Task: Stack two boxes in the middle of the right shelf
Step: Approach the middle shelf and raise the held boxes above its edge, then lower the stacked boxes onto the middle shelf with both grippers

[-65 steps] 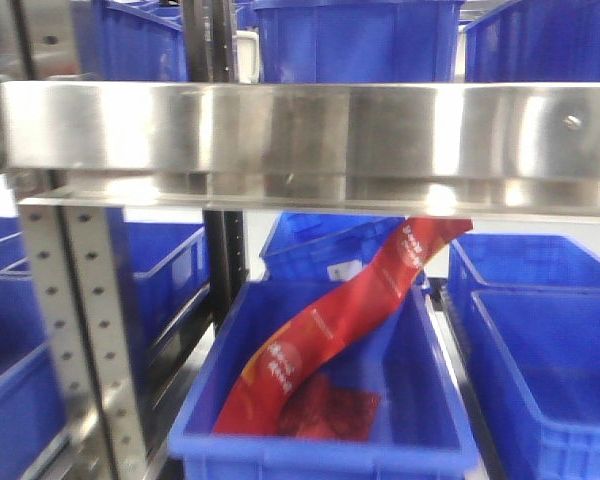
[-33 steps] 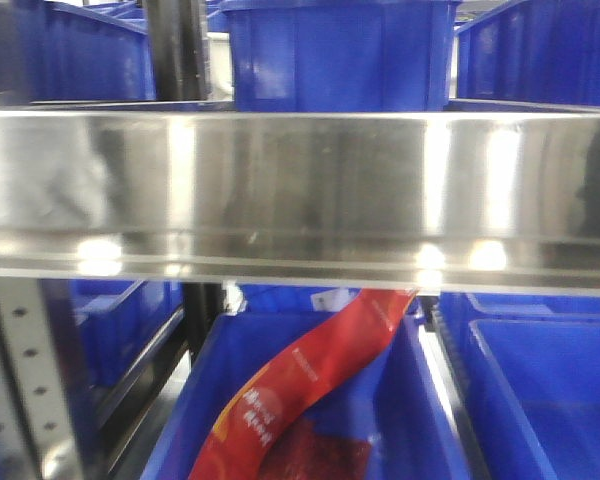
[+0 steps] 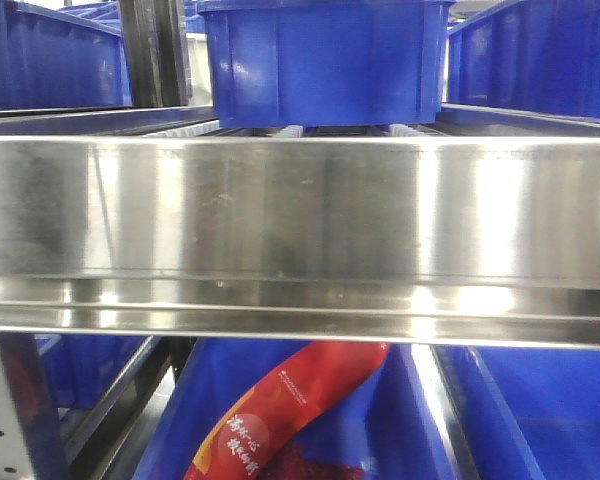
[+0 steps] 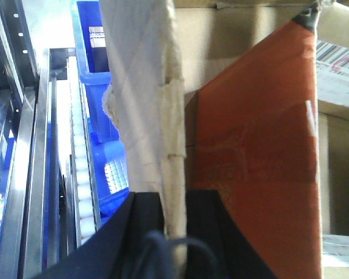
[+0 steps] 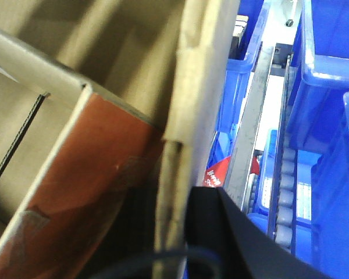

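Box gripped by two walls, not yet on shelf: left claw clamped on one wall at lower centre, right claw clamped on another. Walls stretching up-frame from both claws, arms equally near. Shelf ahead, spanning mid-frame, bin behind at upper centre. Probably needs lifting over its edge.

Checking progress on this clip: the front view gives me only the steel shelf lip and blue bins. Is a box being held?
Observer: Yes. In its wrist view the left gripper pinches a wall of the box.
Operator: And the right one?
Observer: The right gripper pinches a cardboard wall the same way.
Operator: Is the box closed?
Observer: No, it is open; its inside looks reddish-brown.
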